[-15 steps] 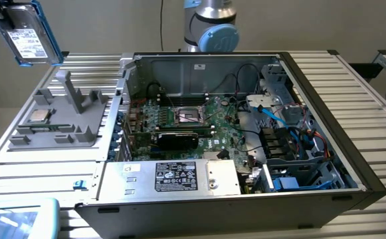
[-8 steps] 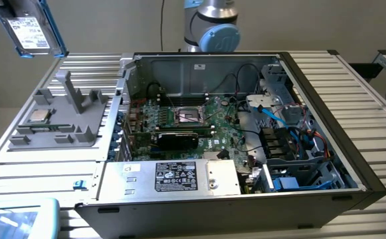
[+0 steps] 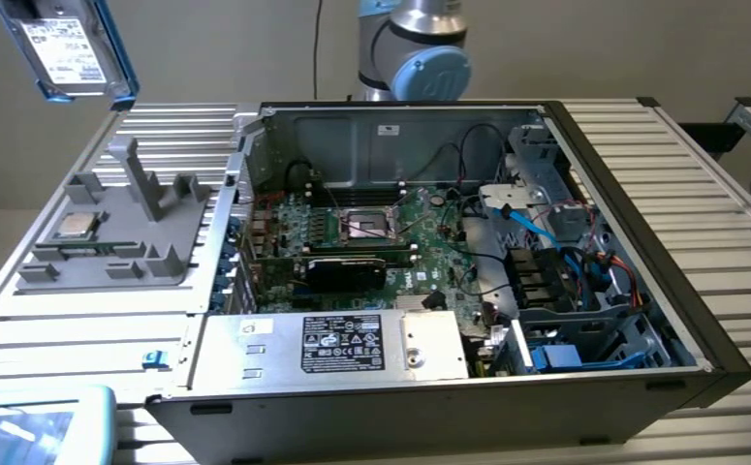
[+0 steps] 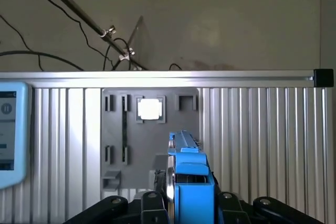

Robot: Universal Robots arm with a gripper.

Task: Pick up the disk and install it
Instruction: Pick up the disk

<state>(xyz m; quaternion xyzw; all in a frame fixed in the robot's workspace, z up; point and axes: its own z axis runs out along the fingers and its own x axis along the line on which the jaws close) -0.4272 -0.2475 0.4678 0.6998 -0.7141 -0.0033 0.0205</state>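
Note:
The disk (image 3: 72, 48) hangs high in the air at the exterior view's upper left, above the table. It is a silver drive with a white label in a bright blue frame. In the wrist view the disk (image 4: 189, 174) shows edge-on, its blue frame standing upright between the black fingers (image 4: 152, 201). My gripper (image 4: 189, 203) is shut on the disk. Below it in the wrist view lies the grey holder (image 4: 149, 145).
The open computer case (image 3: 608, 174) fills the middle of the ribbed table, with a blue-railed bay (image 3: 582, 334) at its near right and a grey box (image 3: 336, 344) in front. The grey holder (image 3: 116, 232) carries a square chip (image 3: 76, 225). A blue-edged screen (image 3: 26, 426) lies near.

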